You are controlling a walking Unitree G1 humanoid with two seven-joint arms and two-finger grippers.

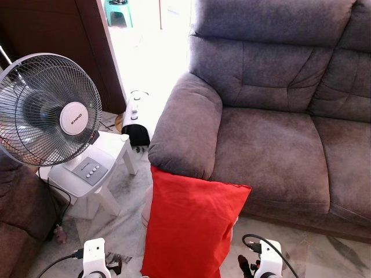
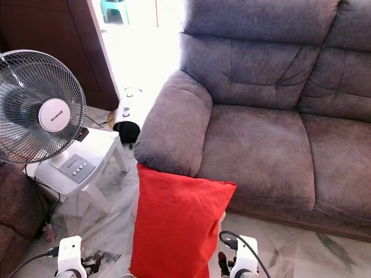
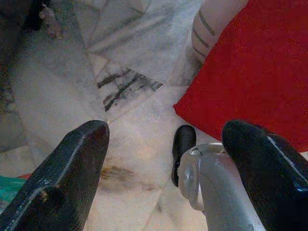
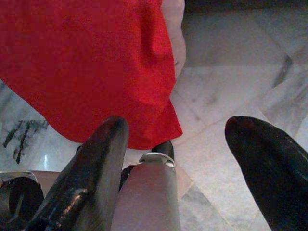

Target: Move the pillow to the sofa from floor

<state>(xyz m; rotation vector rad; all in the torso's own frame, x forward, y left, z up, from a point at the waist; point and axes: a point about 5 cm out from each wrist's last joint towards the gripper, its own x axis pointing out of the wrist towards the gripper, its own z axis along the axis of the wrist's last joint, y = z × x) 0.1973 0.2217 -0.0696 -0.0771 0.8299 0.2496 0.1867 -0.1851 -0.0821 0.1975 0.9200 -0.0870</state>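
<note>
Pillow [image 1: 191, 229]: red, standing on edge on the floor, its top edge leaning against the front of the sofa armrest [image 1: 185, 130]; one upper corner is reaching toward the seat cushion front.
Pillow base: a lower corner is resting on the marble floor [image 4: 226, 96], seen in both wrist views.
Sofa [image 1: 278, 116]: grey-brown, sitting right behind the pillow; seat cushions are lying bare.
Left tool [image 3: 166, 159]: hanging low over the floor just beside the pillow's lower corner, fingers [image 3: 72, 163] spread wide, gripping nothing, not touching the pillow.
Right tool [image 4: 192, 159]: hanging low on the pillow's other side, fingers [image 4: 96, 163] spread wide, gripping nothing; the pillow's lower edge is lying just ahead of it.
Wrists: both silver wrists are showing at the bottom of the head views, left one [image 1: 95, 255], right one [image 1: 269, 258], flanking the pillow.
White object [image 3: 211, 29]: pale with grey stripes, sitting behind the pillow by the armrest base; cannot tell what it is.
Fan [image 1: 49, 110]: standing to the robot's left on a white stool [image 1: 93, 174], well apart from the pillow.
White appliance [image 1: 138, 116]: sitting on the floor beside the armrest, by the bright doorway.
Floor: grey-veined marble, cables trailing near the stool.
</note>
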